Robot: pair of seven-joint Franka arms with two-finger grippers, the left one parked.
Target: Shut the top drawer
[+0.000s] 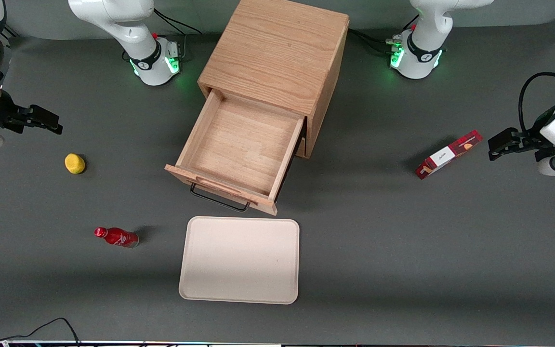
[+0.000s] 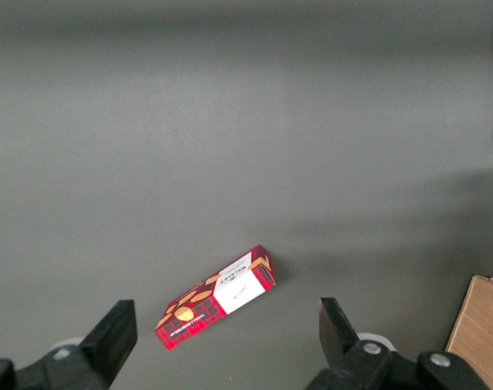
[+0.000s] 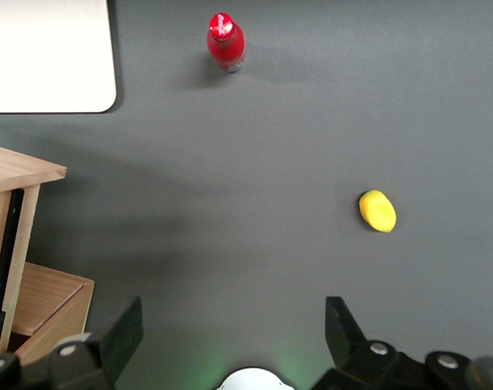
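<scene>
The top drawer (image 1: 239, 149) is fully extended; the gripper (image 1: 51, 123), jaws wide apart and empty, must be brought to its front.

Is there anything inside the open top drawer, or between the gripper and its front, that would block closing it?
Nothing visible. The light oak top drawer is empty. The gripper, jaws open, hangs toward the working arm's end, with only bare table between. The yellow lemon lies nearer the camera.
</scene>
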